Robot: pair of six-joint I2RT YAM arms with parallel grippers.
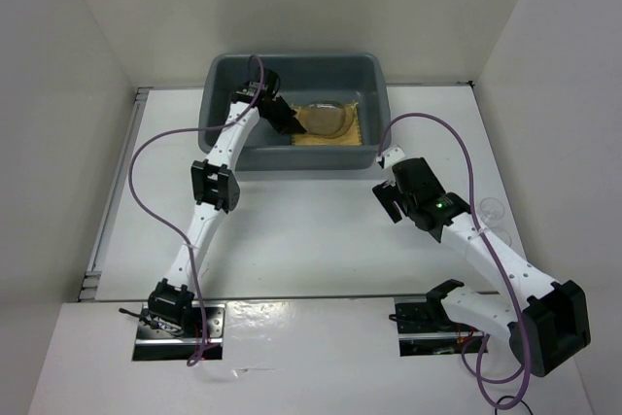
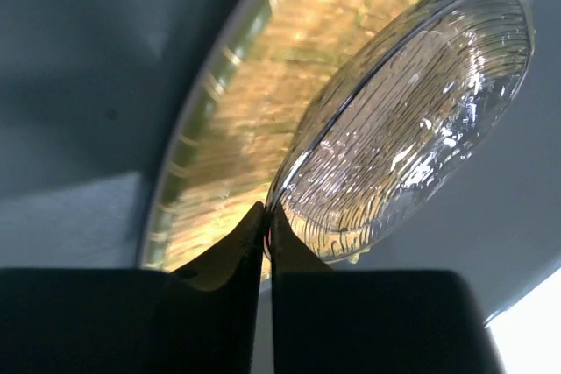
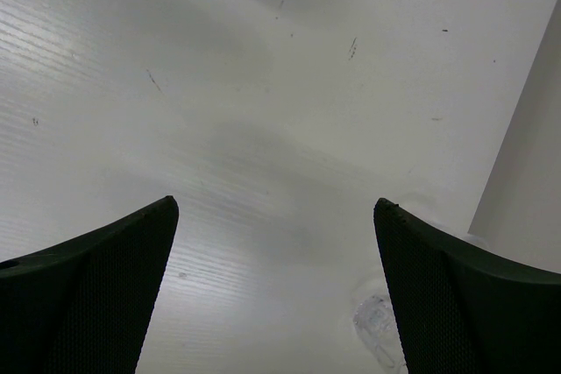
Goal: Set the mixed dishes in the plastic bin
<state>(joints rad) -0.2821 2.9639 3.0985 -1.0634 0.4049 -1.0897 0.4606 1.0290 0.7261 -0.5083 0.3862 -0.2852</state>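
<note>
The grey plastic bin [image 1: 225, 94] sits at upper centre of the table [image 1: 292, 230], with the yellow woven mat [image 1: 326, 140] flat on its floor. Above the mat, a ribbed clear plate [image 2: 412, 120] hangs tilted, its near rim pinched in the left claw [image 2: 267, 212]. A clear glass cup [image 1: 492, 209] stands at right, just right of the wide-spread right claw [image 1: 389, 199], so the right arm is nearer.

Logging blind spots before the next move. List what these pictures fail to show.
- Top view: the glass cups are too faint and small to count.
- Left wrist view: the left gripper covers the plate's pinched rim; the mat is blurred.
- Right wrist view: a clear shape near the right gripper is too blurred to name.
</note>
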